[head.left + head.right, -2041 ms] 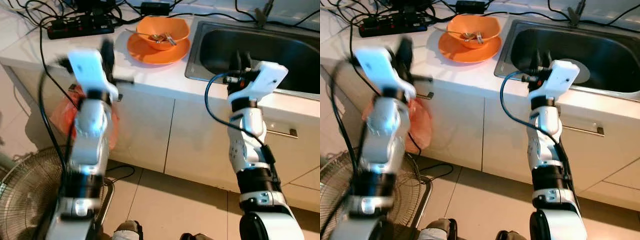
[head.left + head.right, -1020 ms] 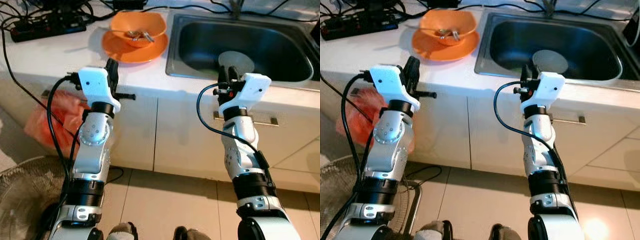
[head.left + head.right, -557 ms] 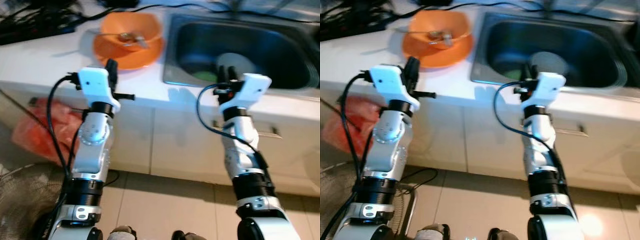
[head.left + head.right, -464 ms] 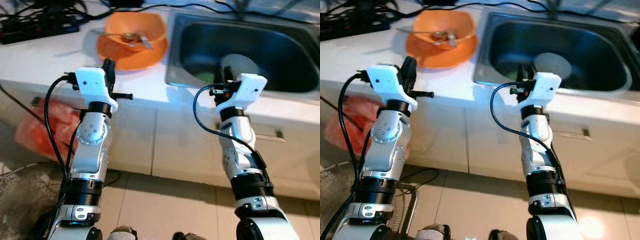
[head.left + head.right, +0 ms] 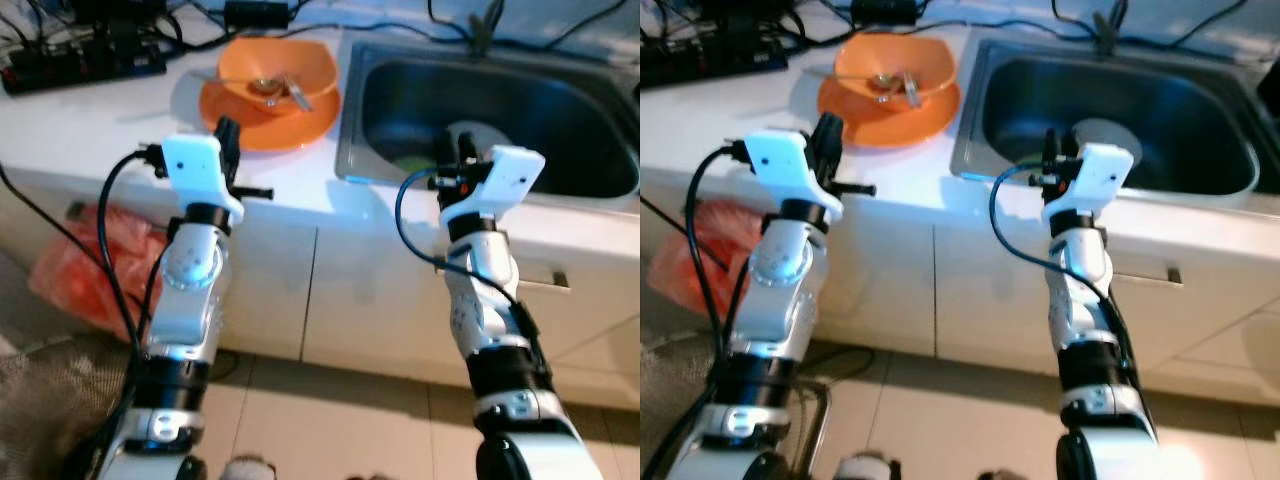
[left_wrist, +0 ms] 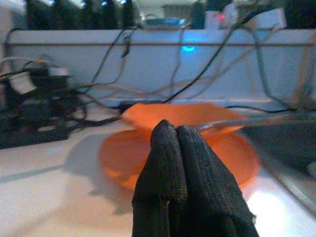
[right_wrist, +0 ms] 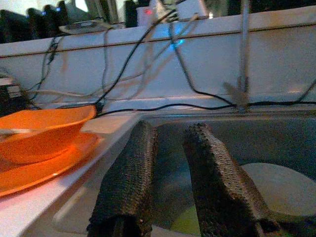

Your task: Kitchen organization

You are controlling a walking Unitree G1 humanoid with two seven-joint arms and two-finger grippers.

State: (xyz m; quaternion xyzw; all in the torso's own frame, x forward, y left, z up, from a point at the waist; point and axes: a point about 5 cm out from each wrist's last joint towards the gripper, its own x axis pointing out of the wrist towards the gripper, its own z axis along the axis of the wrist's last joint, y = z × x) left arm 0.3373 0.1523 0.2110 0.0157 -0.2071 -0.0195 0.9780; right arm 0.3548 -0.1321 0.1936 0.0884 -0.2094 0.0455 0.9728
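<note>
- The robot stands at a white counter. Against the views of a second or two ago the whole scene has shifted, which reads as the camera shifting, not the dishes moving.
- The orange bowl, with cutlery in it, sits on an orange plate on the counter, just left of the sink. Both rest where they did before relative to the sink.
- The left gripper hovers at the counter's near edge, aimed at the bowl; its fingers are pressed together and hold nothing.
- The right gripper hangs over the sink's near rim; its fingers stand a little apart, with nothing between them.
- In the basin lie a pale round disc and something green beside it; what they are cannot be told.
- Both arms have stayed raised while the body came squarer to the counter, so the approach looks finished.
- Nothing is grasped yet; reaching for the bowl and plate seems the likely next step.
</note>
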